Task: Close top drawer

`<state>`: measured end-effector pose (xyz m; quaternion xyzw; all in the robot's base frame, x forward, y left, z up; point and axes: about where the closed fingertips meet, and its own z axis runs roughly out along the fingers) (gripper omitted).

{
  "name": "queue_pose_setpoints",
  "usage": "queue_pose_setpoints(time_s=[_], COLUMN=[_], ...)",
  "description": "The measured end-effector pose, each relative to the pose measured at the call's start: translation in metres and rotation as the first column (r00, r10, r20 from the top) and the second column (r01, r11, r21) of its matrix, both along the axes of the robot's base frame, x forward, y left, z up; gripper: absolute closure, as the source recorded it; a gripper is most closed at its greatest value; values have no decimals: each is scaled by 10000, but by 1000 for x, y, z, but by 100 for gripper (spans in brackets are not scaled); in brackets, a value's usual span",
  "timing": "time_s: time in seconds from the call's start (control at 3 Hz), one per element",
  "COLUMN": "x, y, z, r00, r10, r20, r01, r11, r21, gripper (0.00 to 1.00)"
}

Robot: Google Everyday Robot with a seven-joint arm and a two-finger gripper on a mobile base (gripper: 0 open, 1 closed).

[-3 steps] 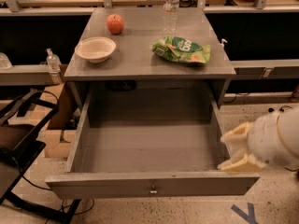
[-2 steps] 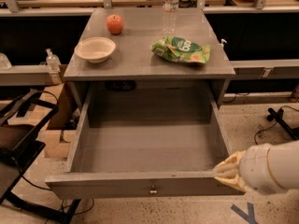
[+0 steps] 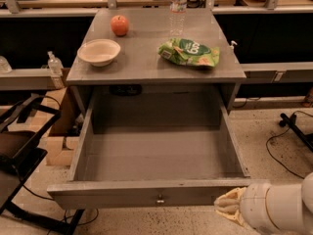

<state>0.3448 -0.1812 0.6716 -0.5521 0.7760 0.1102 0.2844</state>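
Gripper (image 3: 228, 207) sat at the near right of the scene, its tan tip right by the right end of the top drawer's front panel. I couldn't tell if it was touching the panel. I couldn't tell how far open it was either, and I saw nothing in its hold. The white arm segment (image 3: 281, 209) ran off toward the near right corner.

Top drawer (image 3: 122, 194) stood wide open, pulled out toward me from under the cabinet top, grey inside and out. The small round metal knob (image 3: 160, 199) was at the centre of the front, left of the gripper and apart from it.

Grey cabinet top (image 3: 142, 65) carried four things:
- a red apple (image 3: 120, 25) at far left
- a pale bowl (image 3: 99, 51) just nearer than the apple, by the left edge
- a clear water bottle (image 3: 178, 6) upright at the far edge, right of the apple
- a green snack bag (image 3: 189, 52) lying flat on the right side, nearer than the bottle

Off the cabinet, a small spray bottle (image 3: 54, 66) stood on the ledge to the left. A black frame (image 3: 22, 146) was at near left with a cardboard box (image 3: 58, 153) beside it. Black cables (image 3: 281, 148) lay on the speckled floor to the right.
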Motion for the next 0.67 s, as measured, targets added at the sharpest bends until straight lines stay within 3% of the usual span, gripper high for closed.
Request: queue_pose_setpoints(time_s=[0.33, 0.67], x=[3, 24], y=[15, 24], z=[-24, -43], r00=[10000, 10000], r10=[33, -20], r20=[-87, 24], r01=[-32, 19], r11=[9999, 9996], r21=[150, 290], gripper=[100, 100])
